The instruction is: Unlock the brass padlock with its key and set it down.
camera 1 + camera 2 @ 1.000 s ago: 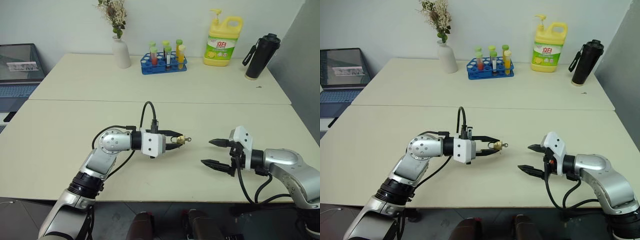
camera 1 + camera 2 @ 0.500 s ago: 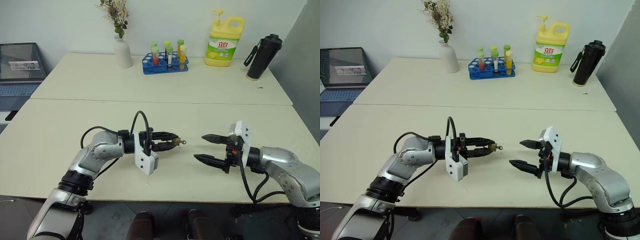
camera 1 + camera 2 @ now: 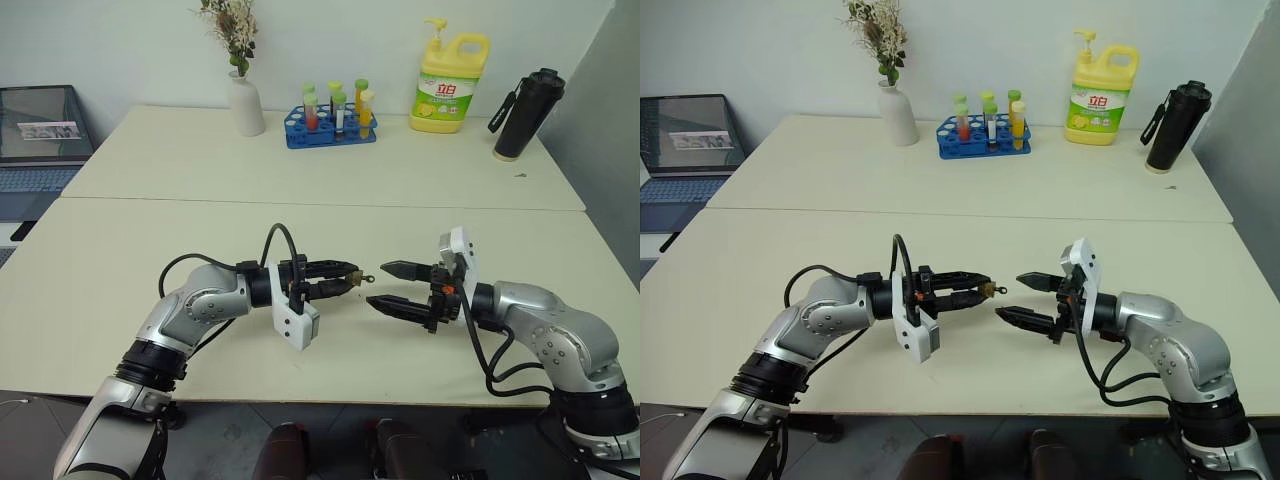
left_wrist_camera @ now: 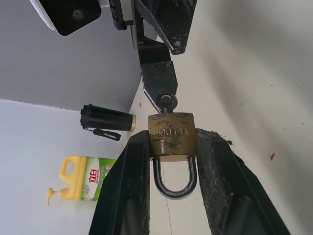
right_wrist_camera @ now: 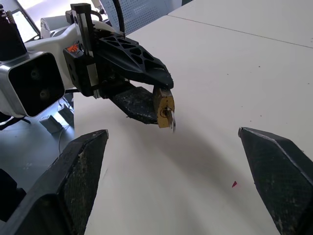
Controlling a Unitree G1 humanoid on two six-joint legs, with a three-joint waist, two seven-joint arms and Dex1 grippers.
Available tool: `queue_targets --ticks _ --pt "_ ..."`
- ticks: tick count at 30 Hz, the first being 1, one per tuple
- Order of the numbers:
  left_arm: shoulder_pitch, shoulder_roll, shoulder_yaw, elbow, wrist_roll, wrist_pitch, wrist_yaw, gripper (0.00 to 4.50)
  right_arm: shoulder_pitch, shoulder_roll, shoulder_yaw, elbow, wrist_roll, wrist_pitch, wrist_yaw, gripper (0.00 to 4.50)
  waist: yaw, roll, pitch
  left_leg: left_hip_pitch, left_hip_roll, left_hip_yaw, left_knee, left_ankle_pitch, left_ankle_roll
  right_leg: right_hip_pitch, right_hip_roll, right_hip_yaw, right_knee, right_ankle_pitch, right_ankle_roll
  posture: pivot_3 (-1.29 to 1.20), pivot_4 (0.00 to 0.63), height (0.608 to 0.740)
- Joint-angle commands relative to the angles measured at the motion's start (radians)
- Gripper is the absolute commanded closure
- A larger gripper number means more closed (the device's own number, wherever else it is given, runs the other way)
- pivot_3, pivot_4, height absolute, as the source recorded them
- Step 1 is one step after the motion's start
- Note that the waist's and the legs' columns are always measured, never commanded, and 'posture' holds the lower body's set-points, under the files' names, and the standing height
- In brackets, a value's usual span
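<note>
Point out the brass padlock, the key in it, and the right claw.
brass padlock [image 4: 171,134]: left wrist view, on the engraved brass body.
key [image 5: 171,120]: right wrist view, on the silver head sticking out of the lock.
right claw [image 3: 384,287]: left eye view, midway between its open fingertips.

A white ceramic vase of dried flowers [image 3: 243,100], a blue rack of coloured test tubes [image 3: 331,118], a yellow detergent bottle [image 3: 447,80] and a black flask [image 3: 519,113] line the frame's top; an open laptop [image 3: 38,135] sits upper left.
</note>
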Motion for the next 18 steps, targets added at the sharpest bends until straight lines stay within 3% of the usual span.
queue_targets --ticks 1,4,13,18 --pt "-0.014 0.005 -0.005 -0.032 0.002 -0.008 0.023 3.54 -0.025 0.014 -0.014 -0.002 0.039 0.011 0.002 0.18 0.0 0.0 0.0 0.0 0.0 0.0 0.0 0.0 0.0 0.0 0.0 0.0 0.0 0.0 0.0 0.0 0.15 0.74" --pt "-0.019 0.005 -0.011 -0.029 0.004 -0.009 0.028 3.54 -0.03 0.014 -0.006 0.001 0.042 0.017 0.005 0.99 0.0 0.0 0.0 0.0 0.0 0.0 0.0 0.0 0.0 0.0 0.0 0.0 0.0 0.0 0.0 0.0 0.15 0.74" --pt "-0.024 0.001 -0.02 -0.03 0.011 -0.005 0.043 3.54 -0.043 0.016 0.008 0.006 0.047 0.035 0.017 4.45 0.0 0.0 0.0 0.0 0.0 0.0 0.0 0.0 0.0 0.0 0.0 0.0 0.0 0.0 0.0 0.0 0.15 0.74" --pt "-0.022 0.003 -0.023 -0.029 0.016 -0.009 0.046 3.54 -0.059 0.025 0.003 0.015 0.069 0.058 0.022 4.5 0.0 0.0 0.0 0.0 0.0 0.0 0.0 0.0 0.0 0.0 0.0 0.0 0.0 0.0 0.0 0.0 0.15 0.74"
